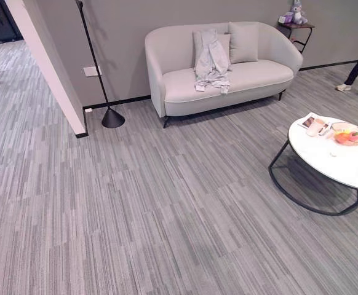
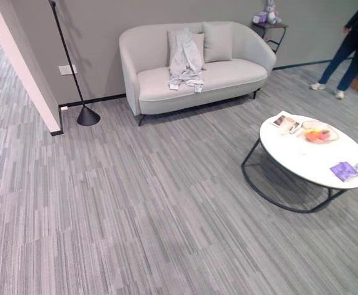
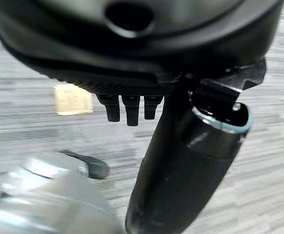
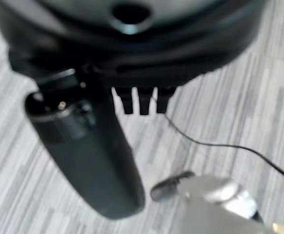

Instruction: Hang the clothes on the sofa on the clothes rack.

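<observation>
A pale grey garment [image 1: 211, 61] lies draped over the back cushion and seat of a light grey sofa [image 1: 253, 77] against the far wall. A thin black pole on a cone base [image 1: 112, 117] stands left of the sofa. In the left wrist view my left hand [image 3: 186, 161] hangs over the carpet, thumb and fingers relaxed, holding nothing. In the right wrist view my right hand [image 4: 93, 156] hangs the same way, open and with nothing in it. Both hands are far from the sofa.
A round white coffee table [image 1: 333, 157] on a black ring frame stands at the right, with a bowl [image 1: 350, 133] and small items on it. A wall corner [image 1: 50, 74] juts in at the left. A person [image 2: 345, 55] stands at the far right. Striped carpet runs up to the sofa.
</observation>
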Controlling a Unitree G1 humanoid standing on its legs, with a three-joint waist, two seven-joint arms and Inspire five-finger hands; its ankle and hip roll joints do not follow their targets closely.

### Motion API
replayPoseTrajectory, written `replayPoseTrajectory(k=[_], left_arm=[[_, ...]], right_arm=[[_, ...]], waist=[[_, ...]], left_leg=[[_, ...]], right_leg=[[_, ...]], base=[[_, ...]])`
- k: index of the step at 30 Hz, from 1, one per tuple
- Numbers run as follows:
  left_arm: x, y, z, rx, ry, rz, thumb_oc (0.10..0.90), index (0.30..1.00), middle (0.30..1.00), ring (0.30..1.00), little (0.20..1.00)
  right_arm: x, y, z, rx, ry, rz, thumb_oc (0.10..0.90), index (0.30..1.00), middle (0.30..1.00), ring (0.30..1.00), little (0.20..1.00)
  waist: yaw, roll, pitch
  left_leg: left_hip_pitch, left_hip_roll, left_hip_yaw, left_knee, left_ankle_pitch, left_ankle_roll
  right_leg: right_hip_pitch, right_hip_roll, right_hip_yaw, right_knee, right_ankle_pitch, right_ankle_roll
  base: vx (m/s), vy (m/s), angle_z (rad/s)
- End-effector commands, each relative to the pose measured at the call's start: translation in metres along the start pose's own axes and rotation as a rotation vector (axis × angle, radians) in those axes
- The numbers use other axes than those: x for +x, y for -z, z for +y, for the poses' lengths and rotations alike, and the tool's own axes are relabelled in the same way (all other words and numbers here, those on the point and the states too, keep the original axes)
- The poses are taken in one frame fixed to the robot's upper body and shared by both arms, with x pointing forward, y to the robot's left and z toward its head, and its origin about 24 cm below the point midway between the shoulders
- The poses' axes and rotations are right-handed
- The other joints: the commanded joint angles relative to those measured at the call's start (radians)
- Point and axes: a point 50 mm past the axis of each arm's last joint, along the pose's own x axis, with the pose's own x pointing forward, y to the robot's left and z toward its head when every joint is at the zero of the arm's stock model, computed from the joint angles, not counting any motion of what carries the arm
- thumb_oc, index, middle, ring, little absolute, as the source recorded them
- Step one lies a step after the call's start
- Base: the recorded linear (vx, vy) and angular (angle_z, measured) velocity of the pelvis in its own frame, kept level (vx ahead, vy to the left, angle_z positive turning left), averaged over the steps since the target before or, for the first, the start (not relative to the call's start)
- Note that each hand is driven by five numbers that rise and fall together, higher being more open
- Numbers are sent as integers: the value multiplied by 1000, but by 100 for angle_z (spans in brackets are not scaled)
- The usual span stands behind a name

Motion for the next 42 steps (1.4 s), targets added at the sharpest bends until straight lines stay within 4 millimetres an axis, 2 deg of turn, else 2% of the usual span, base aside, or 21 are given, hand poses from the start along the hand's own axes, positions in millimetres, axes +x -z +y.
replayPoseTrajectory(k=[1, 6, 9, 15, 20, 27, 28, 29, 30, 31, 32, 33, 34, 35, 36, 37, 38, 39, 40, 41, 42], left_arm=[[0, 1, 4, -10, -15, -1, 800, 900, 900, 900, 900], [-1, 5, 6, -27, -18, 17, 800, 900, 900, 900, 900], [-4, 17, 8, -23, -32, 60, 800, 900, 900, 900, 900], [-6, 29, 11, -36, -45, 100, 800, 900, 900, 900, 900], [-7, 33, 12, -35, -52, 118, 800, 900, 900, 900, 900], [-10, 43, 11, -51, -57, 156, 800, 900, 900, 900, 900], [-10, 44, 11, -52, -55, 162, 800, 900, 900, 900, 900], [-10, 43, 10, -61, -52, 160, 800, 900, 900, 900, 900], [-8, 38, 9, -70, -54, 147, 800, 900, 900, 900, 900], [-8, 36, 10, -64, -59, 146, 800, 900, 900, 900, 900], [-9, 41, 11, -78, -64, 170, 800, 900, 900, 900, 900], [-9, 41, 11, -79, -64, 170, 800, 900, 900, 900, 900], [-10, 43, 13, -85, -71, 180, 800, 900, 900, 900, 900], [-11, 42, 21, -93, -91, 177, 800, 900, 900, 900, 900], [-10, 39, 24, -69, -99, 175, 800, 900, 900, 900, 900], [-9, 29, 30, -17, -110, 151, 800, 900, 900, 900, 900], [-8, 24, 35, 13, -126, 137, 800, 900, 900, 900, 900], [-5, 6, 37, 62, -129, 91, 800, 900, 900, 900, 900], [-5, 0, 43, 79, -157, 72, 800, 900, 900, 900, 900], [-4, -7, 45, 78, -164, 46, 800, 900, 900, 900, 900], [-1, -23, 44, 85, -162, -9, 800, 900, 900, 900, 900]], right_arm=[[0, -8, 5, 75, -1, -22, 800, 900, 900, 900, 900], [0, -8, 13, 61, -29, -21, 800, 900, 900, 900, 900], [1, -12, 26, -14, -75, -39, 800, 900, 900, 900, 900], [1, -11, 31, -88, -107, -36, 800, 900, 900, 900, 900], [1, -10, 33, -121, -123, -40, 800, 900, 900, 900, 900], [-1, -10, 52, -164, -209, -69, 800, 900, 900, 900, 900], [-1, -11, 54, -166, -220, -73, 800, 900, 900, 900, 900], [-2, -15, 60, -166, -247, -98, 800, 900, 900, 900, 900], [-3, -22, 69, -181, -278, -125, 800, 900, 900, 900, 900], [-4, -21, 74, -201, -299, -128, 800, 900, 900, 900, 900], [-4, -15, 74, -212, -307, -115, 800, 900, 900, 900, 900], [-4, -15, 74, -212, -307, -115, 800, 900, 900, 900, 900], [-3, -12, 71, -200, -303, -106, 800, 900, 900, 900, 900], [-4, -5, 73, -170, -316, -95, 800, 900, 900, 900, 900], [-4, -4, 72, -162, -312, -95, 800, 900, 900, 900, 900], [-3, -4, 69, -141, -295, -94, 800, 900, 900, 900, 900], [-3, -2, 67, -141, -288, -88, 800, 900, 900, 900, 900], [-2, -2, 62, -113, -260, -89, 800, 900, 900, 900, 900], [-2, 0, 66, -121, -250, -72, 800, 900, 900, 900, 900], [-2, -1, 67, -121, -247, -74, 800, 900, 900, 900, 900], [-2, 2, 68, -119, -243, -69, 800, 900, 900, 900, 900]], waist=[[21, -16, -47], [24, -12, -46], [28, -8, -44], [31, -5, -34], [24, -3, -32], [4, -12, -19], [0, -14, -16], [-9, -11, 6], [-17, -2, 45], [-35, 11, 82], [-54, 21, 104], [-55, 20, 106], [-60, 17, 113], [-53, -24, 115], [-45, -25, 121], [-41, -30, 118], [-43, -36, 114], [-54, -53, 100], [-59, -61, 71], [-65, -58, 53], [-64, -57, 32]], left_leg=[[-34, -32, -76, -65, 20, -23], [-32, -33, -77, -65, 18, -21], [-28, -36, -78, -65, 16, -19], [-23, -40, -83, -65, 14, -17], [-19, -40, -81, -65, 8, -13], [-1, -42, -73, -62, -8, 0], [2, -41, -70, -60, -11, 3], [4, -34, -62, -51, -16, 12], [17, -26, -50, -40, -28, 23], [52, -19, -46, -35, -46, 36], [82, -9, -41, -29, -64, 42], [84, -11, -42, -30, -64, 43], [92, -11, -44, -27, -74, 43], [91, -17, -73, -24, -106, 21], [104, -1, -86, -27, -124, 6], [125, 17, -112, -30, -153, -9], [144, 29, -128, -28, -173, -18], [182, 46, -157, -27, -209, -28], [204, 94, -183, -7, -202, -43], [202, 134, -196, 12, -190, -56], [162, 188, -214, 101, -108, -84]], right_leg=[[-13, -33, -23, 14, -10, 99], [-13, -35, -23, 14, -11, 100], [-11, -39, -24, 14, -12, 101], [-4, -40, -33, 14, -17, 102], [-1, -42, -33, 14, -22, 104], [18, -40, -31, 37, -47, 100], [12, -41, -35, 63, -56, 100], [-28, -49, -49, 165, -78, 106], [-97, -75, -88, 331, -82, 158], [-170, -118, -115, 529, -24, 216], [-230, -157, -142, 653, 13, 238], [-230, -160, -142, 657, 10, 238], [-233, -179, -167, 640, 6, 230], [-231, -225, -170, 319, 15, 172], [-234, -239, -147, 203, 48, 180], [-258, -281, -109, 94, 102, 199], [-275, -293, -82, 76, 125, 207], [-276, -273, -57, 65, 147, 215], [-270, -231, -67, 103, 156, 203], [-270, -197, -69, 118, 143, 193], [-237, -129, -89, 108, 123, 170]], base=[[1, 6, -4], [0, 2, -1], [0, 0, 0], [19, -7, 1], [15, 4, 0], [19, 10, -2], [-49, 37, -1], [-95, 78, -8], [-71, 146, -25], [53, 169, -32], [95, 119, -13], [130, 38, 0], [375, -196, -2], [498, -274, -11], [690, -313, 18], [543, -148, 37], [778, -101, 41], [924, -153, 21], [938, -196, 32], [918, -327, 100], [958, -483, 82]])
